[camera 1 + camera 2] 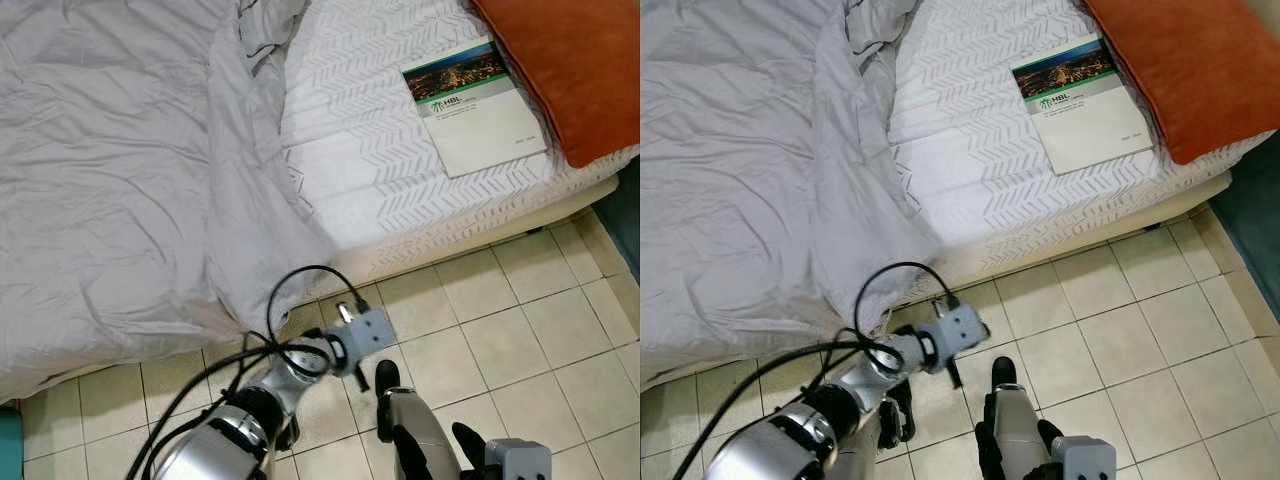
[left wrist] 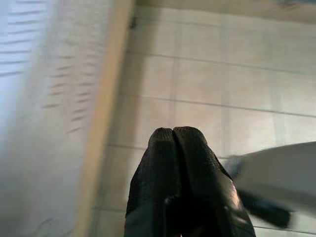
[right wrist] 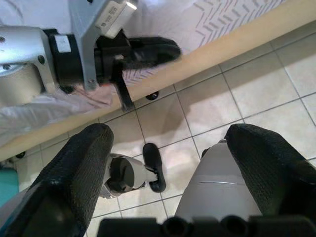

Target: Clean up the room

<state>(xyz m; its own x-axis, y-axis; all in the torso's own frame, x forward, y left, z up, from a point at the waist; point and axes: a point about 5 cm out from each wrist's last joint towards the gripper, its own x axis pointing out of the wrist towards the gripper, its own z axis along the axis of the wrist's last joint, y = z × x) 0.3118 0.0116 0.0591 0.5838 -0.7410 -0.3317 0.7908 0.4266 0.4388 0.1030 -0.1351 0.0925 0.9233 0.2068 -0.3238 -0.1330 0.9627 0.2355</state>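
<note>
A rumpled grey duvet (image 1: 120,170) covers the bed's left side and hangs over its edge. On the white patterned sheet (image 1: 350,150) lies a white book (image 1: 475,105) with a green photo cover, next to an orange pillow (image 1: 580,60). My left gripper (image 2: 173,136) is low beside the bed's edge over the tiles, shut with nothing in it; its fingers (image 3: 153,47) also show in the right wrist view. My right gripper (image 3: 173,148) hangs low over the floor, open and empty, with its fingers (image 3: 79,168) wide apart.
Beige floor tiles (image 1: 520,320) run along the bed's cream base (image 1: 480,235). My own black foot (image 1: 387,377) stands on the tiles. A dark blue wall is at the right and a teal object (image 1: 8,440) at the lower left. Black cables (image 1: 290,290) loop off my left arm.
</note>
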